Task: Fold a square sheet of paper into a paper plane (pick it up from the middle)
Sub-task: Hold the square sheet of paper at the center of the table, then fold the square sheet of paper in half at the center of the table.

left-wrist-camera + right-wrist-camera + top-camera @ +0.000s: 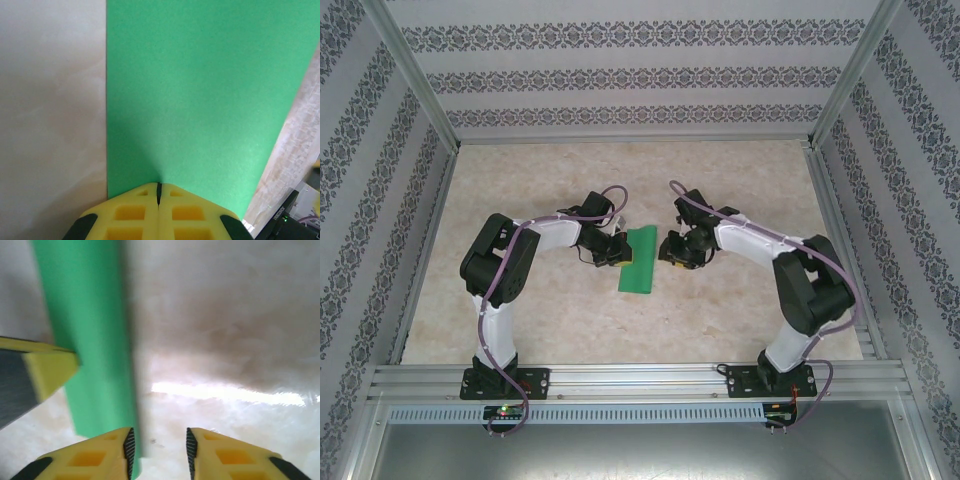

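1. The square sheet of paper (pixel 640 262) is out in the middle of the tabletop (pixel 750 320), right between the two arms. It's folded into a long, narrow green strip.
2. From the left wrist, the sheet (pixel 200 100) runs straight away from the camera, with its left edge clean against the pale tabletop (pixel 50 100).
3. The left claw (pixel 617 252) sits at the strip's left edge. Its yellow fingers (pixel 159 189) are pressed together with no gap, pressing down on top of the sheet.
4. The right claw (pixel 670 255) is just beside the strip's right edge.
5. From the right wrist, the right claw (pixel 159 442) has its jaws slightly parted, with bare tabletop (pixel 225 315) showing between them.
6. In that same view, the sheet (pixel 95 340) lies just left of that claw's left finger, and the left claw (pixel 52 367) meets its far edge.
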